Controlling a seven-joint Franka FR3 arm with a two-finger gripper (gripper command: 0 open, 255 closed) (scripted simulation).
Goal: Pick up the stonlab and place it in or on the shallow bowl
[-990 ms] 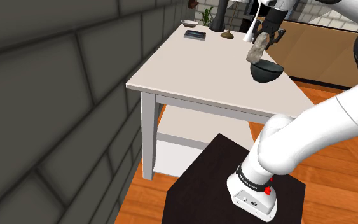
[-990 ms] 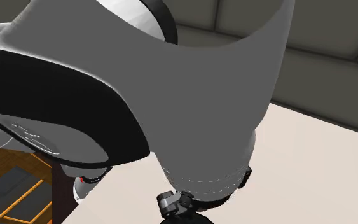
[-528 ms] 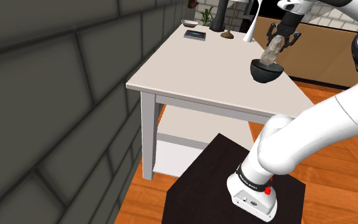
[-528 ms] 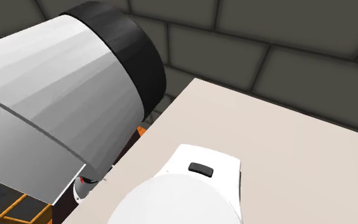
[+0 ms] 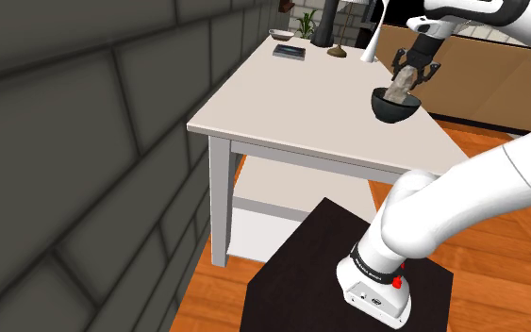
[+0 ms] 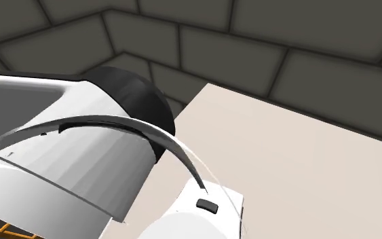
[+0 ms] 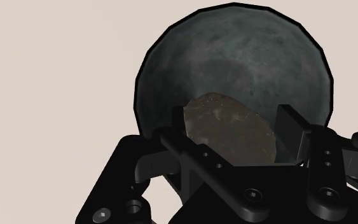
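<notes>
A grey-brown stone [image 5: 400, 88] hangs just above the dark shallow bowl [image 5: 394, 107], its lower end at the rim. The bowl stands on the pale table [image 5: 310, 123] near the edge at the shoulder view's right. My black gripper [image 5: 412, 74] points down over the bowl, shut on the stone. In the wrist view the stone [image 7: 229, 130] is clasped between the two fingers [image 7: 193, 156], with the round dark bowl [image 7: 234, 57] directly behind it. In the second exterior view, large white and black arm links [image 6: 81, 170] cover much of the table top [image 6: 304, 163].
At the table's far end stand a small dish [image 5: 280, 34], a flat dark object [image 5: 289, 52], a dark vase [image 5: 327, 24], a small brown item [image 5: 338, 53] and a white curved piece [image 5: 374, 40]. A grey block wall [image 5: 74, 141] runs along the shoulder view's left. The dark stand [image 5: 301, 283] is below.
The gripper carried the stone toward the shoulder view's right and down, from beside and above the bowl to right over it. In the second exterior view the arm links have swung.
</notes>
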